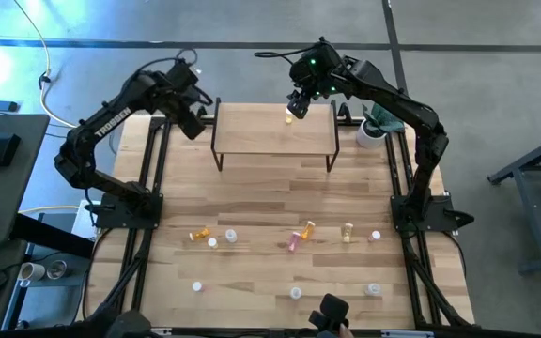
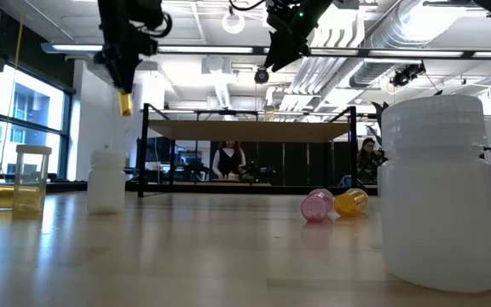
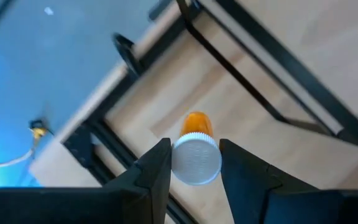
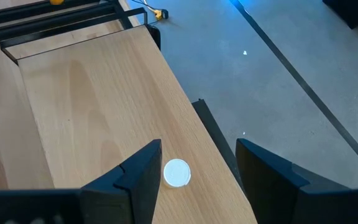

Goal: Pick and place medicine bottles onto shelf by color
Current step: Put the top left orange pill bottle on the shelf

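An orange medicine bottle (image 3: 196,152) with a white cap sits clamped between the two fingers of the left claw (image 3: 194,163), cap toward the wrist camera and body pointing down at the counter (image 1: 280,202) near the shelf's black legs; in the low view it hangs as a small orange bottle under the left arm, clear of every surface. In the high view the left claw (image 1: 193,120) is just off the left end of the shelf (image 1: 270,131), the low light-wood board on thin black legs at the far side of the counter. The right claw (image 1: 296,108) hovers over the right part of the shelf with its fingers spread apart and nothing between them; directly below it one bottle (image 4: 177,172) stands on the board near its edge, seen as a white cap from the right wrist and as an orange spot from above. On the counter's near half, the high view shows roughly ten more bottles, too small to count surely: a row holding an orange one (image 1: 198,235), two white caps beside it, a pink one (image 1: 295,241) lying against an orange one (image 1: 307,228), a yellow one (image 1: 347,232) and a white one, then three pale ones nearer the front edge. A white cup with something green (image 1: 374,127) stands at the far right corner. People sit in the room beyond (image 2: 227,160).
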Motion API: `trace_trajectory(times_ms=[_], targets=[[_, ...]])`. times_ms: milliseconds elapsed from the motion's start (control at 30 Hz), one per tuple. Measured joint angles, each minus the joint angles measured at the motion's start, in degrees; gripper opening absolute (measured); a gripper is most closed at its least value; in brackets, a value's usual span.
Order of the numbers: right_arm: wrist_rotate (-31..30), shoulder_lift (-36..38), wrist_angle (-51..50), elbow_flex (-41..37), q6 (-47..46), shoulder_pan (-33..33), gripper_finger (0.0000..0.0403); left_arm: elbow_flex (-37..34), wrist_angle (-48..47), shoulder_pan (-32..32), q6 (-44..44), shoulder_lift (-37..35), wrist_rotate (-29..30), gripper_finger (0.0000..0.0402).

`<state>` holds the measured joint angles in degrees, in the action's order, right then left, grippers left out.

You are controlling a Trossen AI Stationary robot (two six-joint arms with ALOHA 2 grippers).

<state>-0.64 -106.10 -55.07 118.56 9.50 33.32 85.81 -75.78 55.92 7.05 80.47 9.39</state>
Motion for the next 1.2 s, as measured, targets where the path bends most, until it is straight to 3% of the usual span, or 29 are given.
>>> trace_trajectory(times_ms=[267,467,967,1200], targets=[[-0.25,0.0,0.0,0.0,-0.02,0.01,0.0197,9.9,-0.18,0.0,0.2,0.0,0.69,0.0115],[-4.05,0.0,0.02,0.0,0.0,0.02,0.0197,14.65,0.15,-0.59,-1.06,1.22,0.32,0.0115],[-5.64,0.0,0.02,0.0,-0.3,0.07,0.0197,23.98,0.1,-7.06,-5.37,15.98,-0.38,0.0115],[-12.37,0.0,0.02,0.0,-0.45,0.07,0.0197,26.86,-0.29,-9.02,-6.96,21.07,-0.47,0.0115]])
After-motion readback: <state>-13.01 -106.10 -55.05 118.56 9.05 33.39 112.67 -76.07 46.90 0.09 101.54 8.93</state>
